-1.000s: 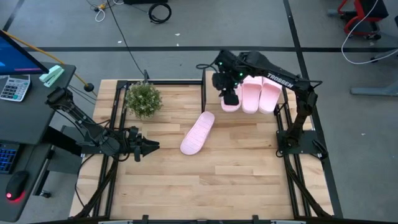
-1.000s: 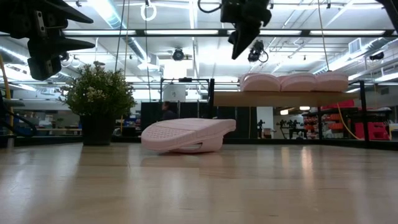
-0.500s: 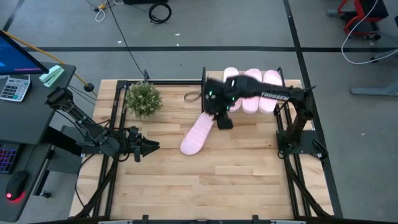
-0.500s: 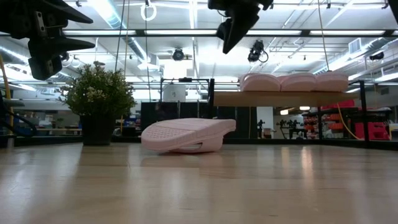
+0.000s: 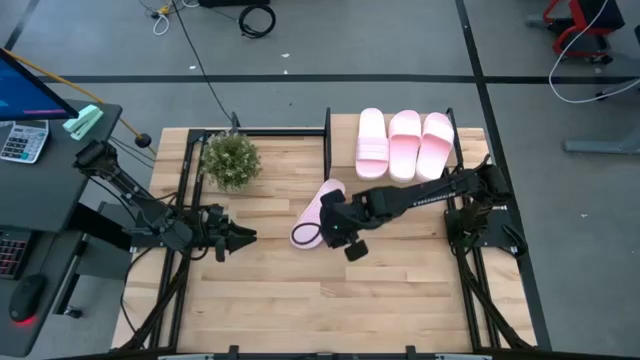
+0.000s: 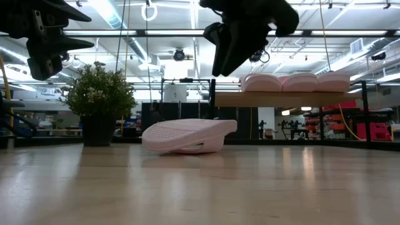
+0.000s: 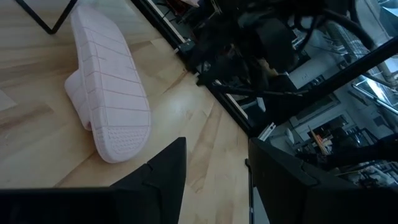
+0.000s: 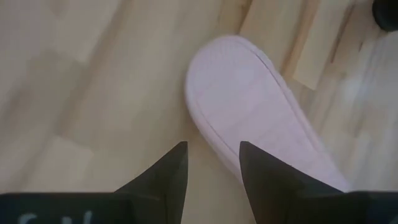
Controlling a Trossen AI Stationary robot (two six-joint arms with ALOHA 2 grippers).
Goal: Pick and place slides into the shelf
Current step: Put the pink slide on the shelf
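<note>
At the left edge of the bench, the left hand hangs in the air with its fingers apart and nothing between them; it points across the planks toward the middle, well apart from the potted plant that stands near the far left corner. This arm looks to be waiting.

In the middle lies the fourth slide, sole up and strap down, slanting across the boards. It is the one piece of the job left, as far as I can judge. The right hand is above its nearer end, off the bench, fingers parted to a middling gap and holding nothing. In the right wrist view the rounded end of the pale sole lies ahead of the two dark fingers and well below them, so a grasp seems to be coming but is not made. In the low view the slide rests on the bench by itself, with the hand clearly above it.

To the right, the shelf carries three slides side by side, straps up, filling most of the board; the bare strip beside the left upright seems the only room for the last one. So three of four are placed; picking, perhaps turning over, and setting down the fourth remain
</note>
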